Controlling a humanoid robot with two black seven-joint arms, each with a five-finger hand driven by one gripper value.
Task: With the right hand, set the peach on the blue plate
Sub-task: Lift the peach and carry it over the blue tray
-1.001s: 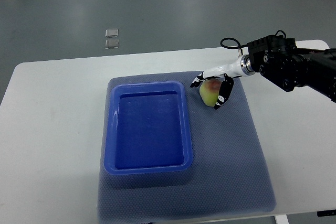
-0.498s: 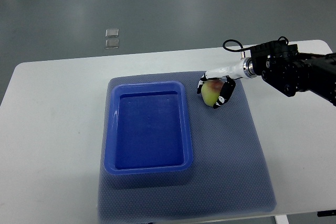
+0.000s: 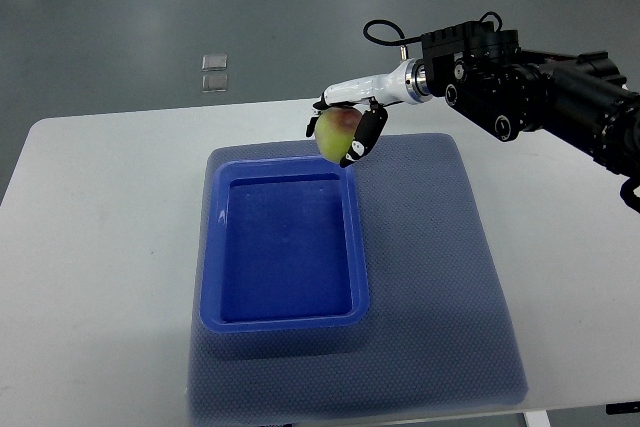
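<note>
A deep blue plate (image 3: 285,247), more a rectangular tray, sits on a grey-blue mat (image 3: 440,277) spread over the white table (image 3: 90,247). Just over its far right corner hangs the peach (image 3: 335,133), yellow-green with a red blush, clear of the mat. The right hand (image 3: 345,129) has its fingers curled around the fruit, its black arm reaching in from the right.

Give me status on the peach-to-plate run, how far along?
Done: the right hand has the peach grasped and lifted clear of the grey mat. In hand: the peach sits in the picture over the far right corner of the blue plate. Left: bring it over the plate's middle, lower it, and release. The plate holds nothing yet.
</note>
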